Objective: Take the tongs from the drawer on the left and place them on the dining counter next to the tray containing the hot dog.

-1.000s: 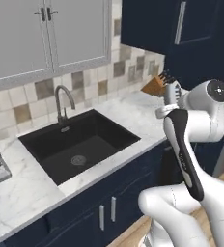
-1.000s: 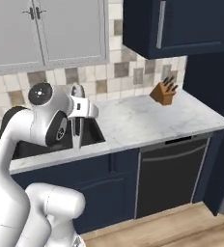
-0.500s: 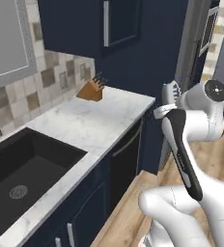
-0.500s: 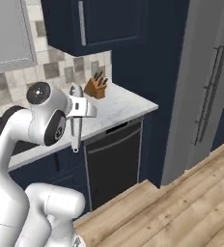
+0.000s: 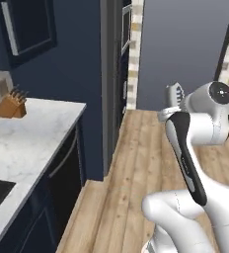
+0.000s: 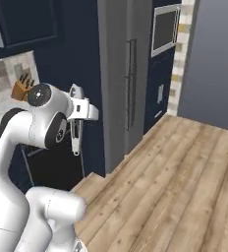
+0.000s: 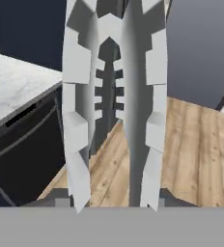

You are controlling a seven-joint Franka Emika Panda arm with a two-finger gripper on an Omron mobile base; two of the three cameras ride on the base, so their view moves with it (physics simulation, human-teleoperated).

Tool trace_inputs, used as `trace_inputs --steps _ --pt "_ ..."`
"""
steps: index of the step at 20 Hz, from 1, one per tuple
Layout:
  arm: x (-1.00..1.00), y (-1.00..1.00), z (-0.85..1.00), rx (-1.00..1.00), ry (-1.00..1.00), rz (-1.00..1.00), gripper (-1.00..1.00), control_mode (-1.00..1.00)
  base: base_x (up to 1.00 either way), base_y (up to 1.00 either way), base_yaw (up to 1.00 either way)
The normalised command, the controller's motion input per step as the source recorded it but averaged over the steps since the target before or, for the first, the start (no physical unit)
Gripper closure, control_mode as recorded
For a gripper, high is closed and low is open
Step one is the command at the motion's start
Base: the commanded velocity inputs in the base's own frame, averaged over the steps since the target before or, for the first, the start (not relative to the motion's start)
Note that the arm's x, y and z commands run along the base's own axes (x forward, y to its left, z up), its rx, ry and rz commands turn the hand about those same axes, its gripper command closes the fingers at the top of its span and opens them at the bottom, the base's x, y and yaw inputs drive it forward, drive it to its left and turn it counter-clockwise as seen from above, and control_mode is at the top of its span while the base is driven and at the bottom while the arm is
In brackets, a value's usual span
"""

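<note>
Hand view: gripper [image 7: 115,205] clamps the tongs [image 7: 115,96], their long axis running bottom to top through frame centre, along the fingers.

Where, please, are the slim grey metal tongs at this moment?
The slim grey metal tongs are held in the gripper, standing out along the hand view above the wooden floor; in the right base view they hang beside the tall navy cabinet.

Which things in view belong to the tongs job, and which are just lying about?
Job: tongs, in the robot's grip.
Lying about: knife block, marble counter, dishwasher, fridge, wall oven.
</note>
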Motion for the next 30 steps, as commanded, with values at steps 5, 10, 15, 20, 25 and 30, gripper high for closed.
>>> trace_inputs --steps 5,10,15,20,25,30 --pt "0.00 0.00 0.00 0.00 0.00 0.00 1.00 1.00 0.00 -0.59 -0.54" --pt "0.00 0.00 0.00 0.00 0.00 0.00 1.00 1.00 0.00 -0.49 -0.48" --pt "0.00 0.00 0.00 0.00 0.00 0.00 1.00 1.00 0.00 -0.32 -0.40" --pt "0.00 0.00 0.00 0.00 0.00 0.00 1.00 1.00 0.00 -0.12 -0.39" --pt "0.00 0.00 0.00 0.00 0.00 0.00 1.00 1.00 0.00 -0.01 -0.39" --pt "0.00 0.00 0.00 0.00 0.00 0.00 1.00 1.00 0.00 0.00 -0.40"
